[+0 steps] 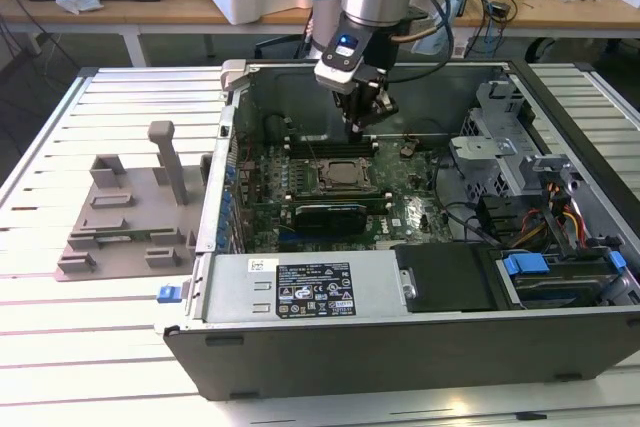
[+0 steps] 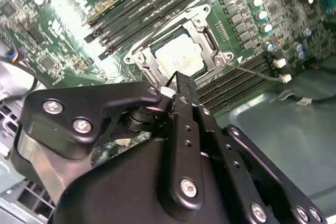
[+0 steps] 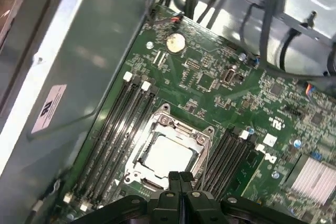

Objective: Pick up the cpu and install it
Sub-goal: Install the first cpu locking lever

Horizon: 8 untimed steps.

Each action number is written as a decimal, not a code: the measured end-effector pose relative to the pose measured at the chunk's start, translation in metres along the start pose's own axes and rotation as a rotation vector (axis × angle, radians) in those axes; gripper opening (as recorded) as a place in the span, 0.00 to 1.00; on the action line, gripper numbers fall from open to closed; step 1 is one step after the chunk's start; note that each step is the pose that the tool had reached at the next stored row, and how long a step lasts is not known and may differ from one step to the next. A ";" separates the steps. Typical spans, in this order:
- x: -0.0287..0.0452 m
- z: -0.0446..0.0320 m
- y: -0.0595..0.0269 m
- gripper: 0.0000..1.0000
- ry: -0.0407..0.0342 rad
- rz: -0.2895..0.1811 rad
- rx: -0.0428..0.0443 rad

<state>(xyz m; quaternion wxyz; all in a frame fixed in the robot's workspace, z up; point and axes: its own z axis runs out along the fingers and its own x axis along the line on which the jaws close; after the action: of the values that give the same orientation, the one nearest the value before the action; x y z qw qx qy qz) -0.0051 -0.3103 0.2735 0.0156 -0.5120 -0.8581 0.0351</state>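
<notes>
Black gripper (image 3: 181,178) hovers just above the socket frame (image 3: 169,150), fingers pressed together and holding nothing. Seated inside that frame lies the cpu (image 3: 167,155), shiny top up; likely light, stiff, slippery and fragile underneath, best held by opposite edges

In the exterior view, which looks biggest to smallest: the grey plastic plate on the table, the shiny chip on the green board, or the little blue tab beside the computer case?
1. Grey plastic plate, clearly the largest.
2. The cpu in its socket.
3. Blue tab, smallest.
</notes>
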 end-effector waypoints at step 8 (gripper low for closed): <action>0.0000 0.0001 0.0000 0.11 -0.0121 -0.223 -0.0052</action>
<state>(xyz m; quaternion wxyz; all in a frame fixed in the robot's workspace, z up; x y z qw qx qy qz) -0.0051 -0.3103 0.2735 0.0129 -0.4133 -0.9098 0.0341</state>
